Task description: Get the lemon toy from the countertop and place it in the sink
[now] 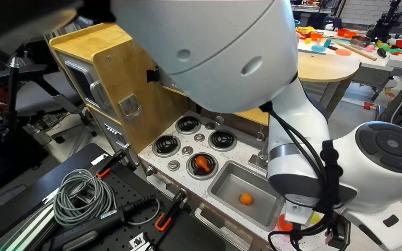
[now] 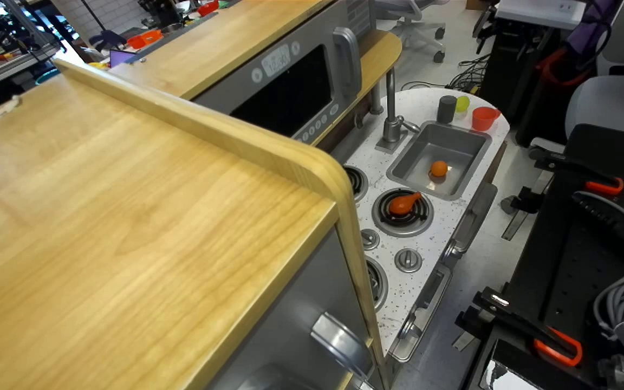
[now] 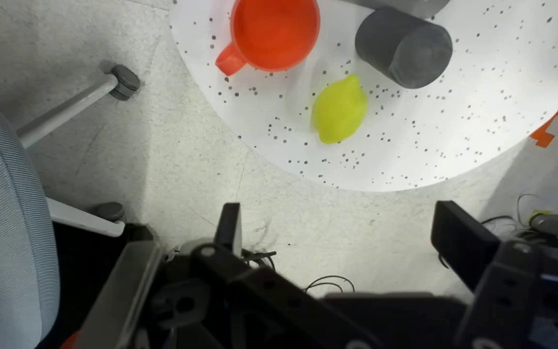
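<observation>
On the countertop (image 3: 424, 157), rounded end: your lemon toy (image 3: 339, 110) lies near the red cup (image 3: 275, 34) and the grey cylinder (image 3: 400, 47).
Gripper (image 3: 338, 223): your fingers (image 3: 463, 242) stand wide apart, released, away from the lemon toy.
Sink (image 2: 462, 154): you have the orange ball (image 2: 439, 168) in it.

Red-orng cup (image 3: 276, 36) nr gry cyl. (image 3: 405, 46); sm. orng ball (image 2: 439, 168).

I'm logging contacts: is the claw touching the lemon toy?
Apart. The wrist view shows countertop and floor between the open claw and the lemon toy.
</observation>
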Tool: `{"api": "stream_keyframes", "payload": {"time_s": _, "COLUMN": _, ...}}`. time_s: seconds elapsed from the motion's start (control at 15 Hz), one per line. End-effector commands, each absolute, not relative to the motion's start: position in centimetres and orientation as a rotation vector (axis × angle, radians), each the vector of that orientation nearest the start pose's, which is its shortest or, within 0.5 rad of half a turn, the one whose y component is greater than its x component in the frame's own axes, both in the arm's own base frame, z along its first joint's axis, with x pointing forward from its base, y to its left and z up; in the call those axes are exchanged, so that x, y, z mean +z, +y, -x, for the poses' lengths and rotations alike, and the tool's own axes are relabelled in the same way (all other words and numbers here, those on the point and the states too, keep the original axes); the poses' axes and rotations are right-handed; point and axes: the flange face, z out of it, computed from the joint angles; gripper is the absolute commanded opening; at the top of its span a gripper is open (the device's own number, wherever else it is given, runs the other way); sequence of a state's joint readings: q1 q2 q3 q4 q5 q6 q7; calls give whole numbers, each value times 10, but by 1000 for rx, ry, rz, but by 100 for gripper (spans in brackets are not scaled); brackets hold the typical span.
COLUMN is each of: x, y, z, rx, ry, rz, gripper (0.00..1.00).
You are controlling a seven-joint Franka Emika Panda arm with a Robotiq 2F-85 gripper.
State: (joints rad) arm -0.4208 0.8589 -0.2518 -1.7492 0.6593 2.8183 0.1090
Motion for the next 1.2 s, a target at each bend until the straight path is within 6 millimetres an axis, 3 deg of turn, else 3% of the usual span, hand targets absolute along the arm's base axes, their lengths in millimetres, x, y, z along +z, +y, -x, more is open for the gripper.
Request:
{"api": "stream_keyframes", "payload": {"time_s": 0.0, "x": 93, "y": -447, "z": -539, "rx": -428, "ry": 1914, "rz": 2433, "gripper": 100}}
{"api": "stream_keyframes", "payload": {"time_s": 0.47, "x": 34, "y": -449, "z": -569, "rx": -272, "ry": 1991, "rz": 2371, "gripper": 100}}
{"api": "stream_keyframes", "payload": {"time_s": 0.8, "x": 15, "y": -444, "z": -591, "rx": -214, "ry": 1969, "rz": 2391, "gripper": 100}}
{"api": "stream_keyframes", "payload": {"time_s": 1.13, "x": -7, "y": -442, "z": -599, "rx": -110, "ry": 1990, "rz": 2380, "gripper": 100}}
